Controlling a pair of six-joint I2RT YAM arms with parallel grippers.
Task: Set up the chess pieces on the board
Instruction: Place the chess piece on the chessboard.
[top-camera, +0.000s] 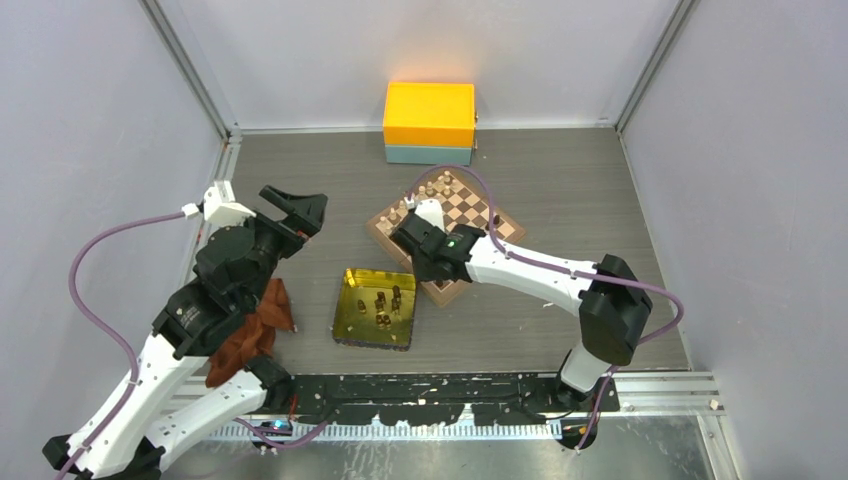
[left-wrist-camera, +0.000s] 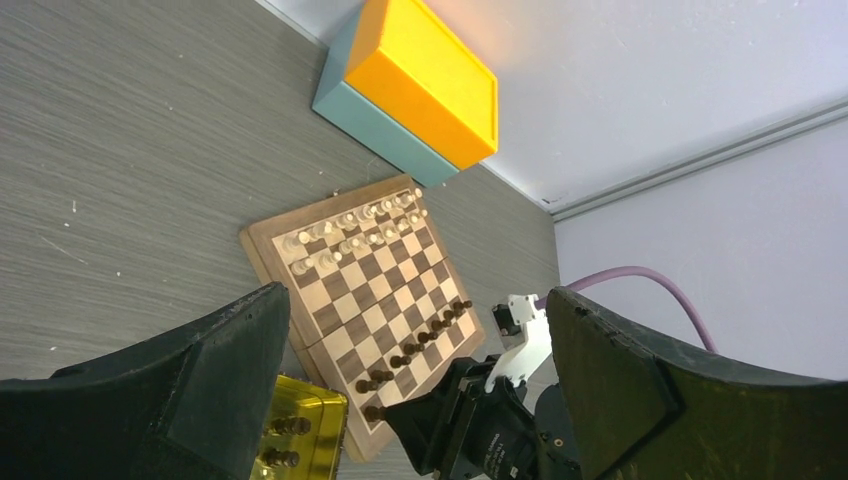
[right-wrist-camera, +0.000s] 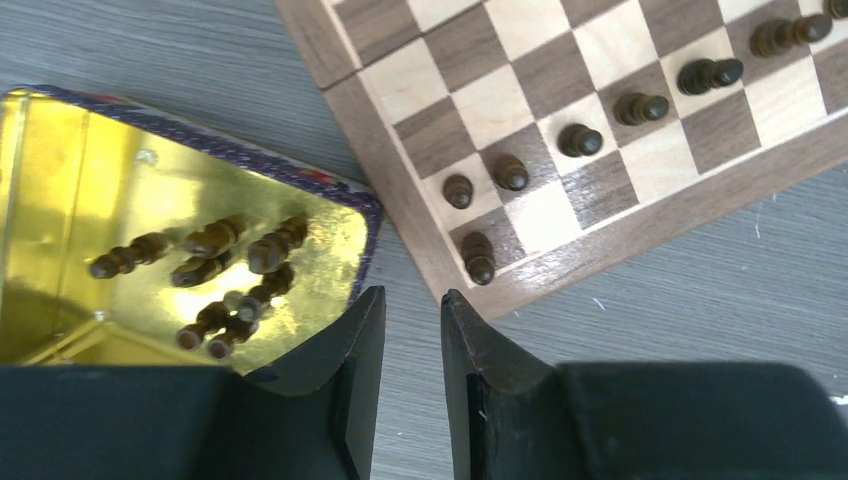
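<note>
The board (top-camera: 470, 215) lies turned like a diamond behind the gold tray (top-camera: 350, 318). A row of dark chess pieces (right-wrist-camera: 580, 140) stands along the board's (right-wrist-camera: 520, 60) near edge, and one stands on the corner square (right-wrist-camera: 478, 258). Several more dark pieces (right-wrist-camera: 210, 240) lie in the tray (right-wrist-camera: 60, 180). My right gripper (right-wrist-camera: 412, 293) hovers over the bare table between the tray and the board's corner, open by a narrow gap with nothing in it. My left gripper (left-wrist-camera: 415, 295) is raised at the left, wide open and empty, facing the board (left-wrist-camera: 370, 290).
Pale pieces (left-wrist-camera: 350, 230) fill the board's far rows. An orange and teal box (top-camera: 430, 115) stands behind the board against the back wall. A brown cloth (top-camera: 255, 330) lies under the left arm. Grey walls close in both sides.
</note>
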